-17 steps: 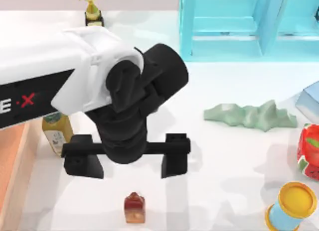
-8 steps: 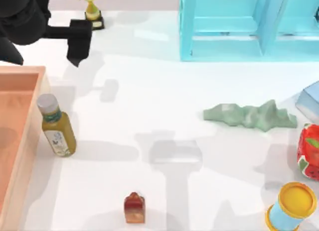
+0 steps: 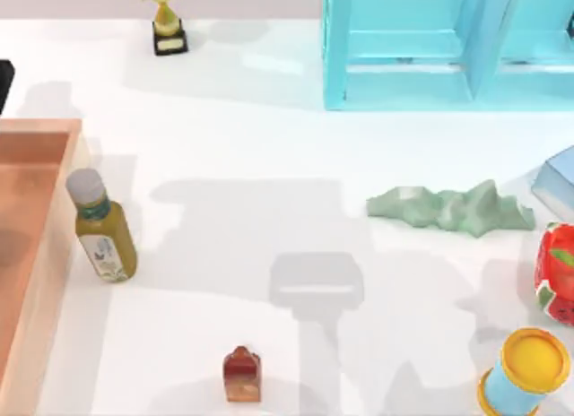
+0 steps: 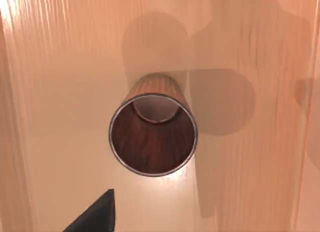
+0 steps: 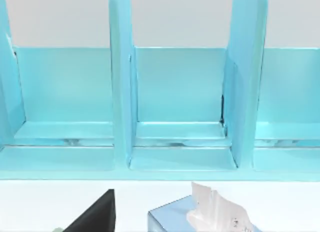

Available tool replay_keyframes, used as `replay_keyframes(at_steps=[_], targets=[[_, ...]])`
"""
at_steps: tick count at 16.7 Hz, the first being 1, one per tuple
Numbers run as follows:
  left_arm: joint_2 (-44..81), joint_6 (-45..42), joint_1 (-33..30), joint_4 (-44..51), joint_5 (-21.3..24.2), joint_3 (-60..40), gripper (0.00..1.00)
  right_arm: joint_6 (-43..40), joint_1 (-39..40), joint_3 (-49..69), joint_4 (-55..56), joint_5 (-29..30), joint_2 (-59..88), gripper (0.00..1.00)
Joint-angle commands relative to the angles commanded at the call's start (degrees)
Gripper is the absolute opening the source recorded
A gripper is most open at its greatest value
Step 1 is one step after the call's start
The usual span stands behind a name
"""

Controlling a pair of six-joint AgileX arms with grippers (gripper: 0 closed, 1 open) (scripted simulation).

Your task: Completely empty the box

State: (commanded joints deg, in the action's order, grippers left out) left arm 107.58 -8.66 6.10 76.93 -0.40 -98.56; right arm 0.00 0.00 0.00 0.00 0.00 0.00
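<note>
The orange-tan box lies at the table's left edge, partly cut off by the view. In the left wrist view a dark wooden cup stands upright on the box floor, its mouth facing up at me. My left gripper hangs open above the box, and one black fingertip shows near the cup without touching it. A sliver of that gripper shows at the top view's left edge. A yellow-green bottle with a grey cap sits on the table just right of the box wall. My right gripper is parked open facing the shelf, with one fingertip in sight.
A light blue shelf cabinet stands at the back right, a gold trophy at the back left. Near the right side are a green crumpled lump, a pale blue tissue box, a red strawberry-like thing and a yellow-lidded can. A small red-brown item sits front centre.
My left arm swung from over the table's middle to the back left, then off the left edge. The bottle it hid now shows beside the box.
</note>
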Motion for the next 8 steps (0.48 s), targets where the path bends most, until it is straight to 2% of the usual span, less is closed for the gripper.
replay_keyframes(at_steps=[3, 8], targets=[[1.82, -1.39, 2.36, 1.26, 0.33, 0.81, 1.0, 0.0, 0.0, 0.0, 0.0, 0.0, 0.0, 1.0], [1.75, -1.39, 2.25, 1.22, 0.28, 0.73, 1.0, 0.0, 0.0, 0.0, 0.0, 0.0, 0.0, 1.0]])
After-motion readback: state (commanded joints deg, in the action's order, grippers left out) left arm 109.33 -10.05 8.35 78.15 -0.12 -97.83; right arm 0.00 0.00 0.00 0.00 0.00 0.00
